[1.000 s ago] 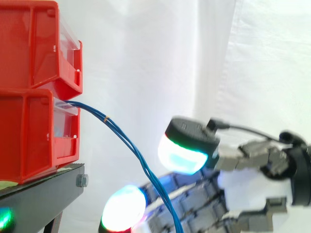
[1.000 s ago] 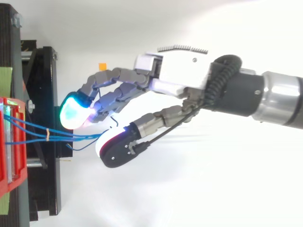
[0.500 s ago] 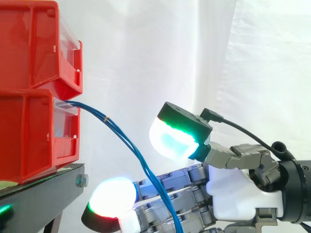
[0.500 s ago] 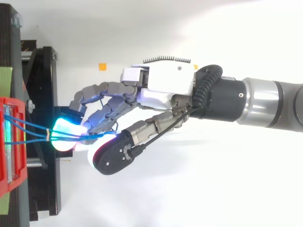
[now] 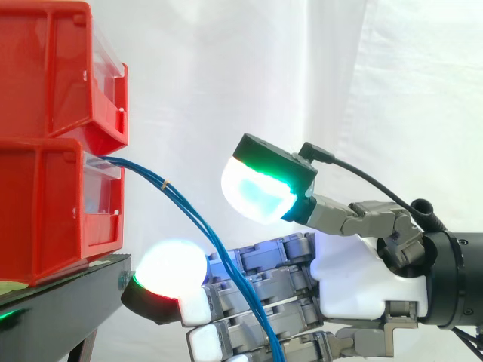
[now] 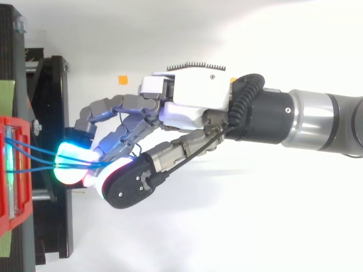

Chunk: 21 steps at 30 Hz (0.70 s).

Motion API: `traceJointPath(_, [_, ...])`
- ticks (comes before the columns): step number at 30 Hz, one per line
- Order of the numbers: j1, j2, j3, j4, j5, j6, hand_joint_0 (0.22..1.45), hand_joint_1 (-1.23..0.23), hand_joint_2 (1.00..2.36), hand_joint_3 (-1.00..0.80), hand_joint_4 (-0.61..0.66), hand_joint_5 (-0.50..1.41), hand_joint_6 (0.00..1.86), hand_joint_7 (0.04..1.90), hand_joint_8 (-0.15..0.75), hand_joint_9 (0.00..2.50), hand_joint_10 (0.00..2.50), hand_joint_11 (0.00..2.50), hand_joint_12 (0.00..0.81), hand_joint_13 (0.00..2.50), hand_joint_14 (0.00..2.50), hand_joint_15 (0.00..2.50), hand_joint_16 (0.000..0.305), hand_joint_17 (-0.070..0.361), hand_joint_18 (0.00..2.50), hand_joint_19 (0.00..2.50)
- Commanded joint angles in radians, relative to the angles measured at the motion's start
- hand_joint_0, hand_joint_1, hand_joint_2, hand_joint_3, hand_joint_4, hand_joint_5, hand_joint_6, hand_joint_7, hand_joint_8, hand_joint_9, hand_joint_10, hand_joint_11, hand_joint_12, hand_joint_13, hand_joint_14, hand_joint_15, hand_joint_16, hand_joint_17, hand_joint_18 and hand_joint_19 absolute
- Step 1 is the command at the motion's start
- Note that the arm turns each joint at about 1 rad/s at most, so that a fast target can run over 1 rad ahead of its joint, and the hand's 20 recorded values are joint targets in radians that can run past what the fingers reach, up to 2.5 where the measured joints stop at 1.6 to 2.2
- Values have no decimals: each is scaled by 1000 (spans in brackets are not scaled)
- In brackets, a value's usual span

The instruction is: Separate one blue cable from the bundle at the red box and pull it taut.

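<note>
From my station, the side view has two bins stacked at 9 o'clock: the upper red bin (image 5: 45, 68) sits on the lower red bin (image 5: 45, 219), which stands on the black stand (image 5: 60, 309) at 7 o'clock, all before the white curtain (image 5: 226, 75). The blue cables (image 5: 189, 211) leave the top front of the lower red bin as one close bundle, bound by a thin tan tie (image 5: 164, 183) just outside the bin. From there they sag in a slack curve toward 5 o'clock and run off the bottom edge. The hand (image 5: 355, 279) reaches in from 3 o'clock with its fingers (image 5: 256, 286) nearly straight, ranked one above another and pointing at the bins. Its thumb pad (image 5: 260, 192), glowing cyan and green, is held up at 12 o'clock of them with a clear gap between, so I read the hand as about half open with no cable in its grip. The bundle crosses in front of the fingers here, and I cannot tell whether it touches them. In the top view the cables run from the bin at 9 o'clock toward 3 o'clock, converging at the glowing fingertips (image 6: 71, 164), which lie at the stand's 3 o'clock edge, near the bin but apart from it. The strands run together.
</note>
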Motion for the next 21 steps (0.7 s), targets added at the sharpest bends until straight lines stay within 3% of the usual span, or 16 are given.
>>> traceJointPath(1, [0, 0, 3, 3, -11, -22, 612, -727, 1007, -403, 255, -135, 502, 1092, 274, 750, 17, 492, 343, 842, 21, 527, 49, 110, 654, 634])
traceJointPath(9, [2, 0, 3, 34, -20, -46, 638, -728, 1008, -384, 242, -124, 501, 1155, 286, 783, 17, 495, 354, 877, 22, 509, 48, 108, 714, 590])
traceJointPath(14, [-1, 0, 3, 34, -44, -59, 642, -729, 1008, -385, 234, -122, 501, 1176, 288, 796, 15, 500, 351, 888, 20, 515, 48, 107, 714, 589])
traceJointPath(21, [-3, 0, 3, 35, -46, -70, 644, -730, 1007, -387, 231, -119, 500, 1197, 288, 806, 16, 517, 347, 890, 21, 526, 47, 107, 710, 599])
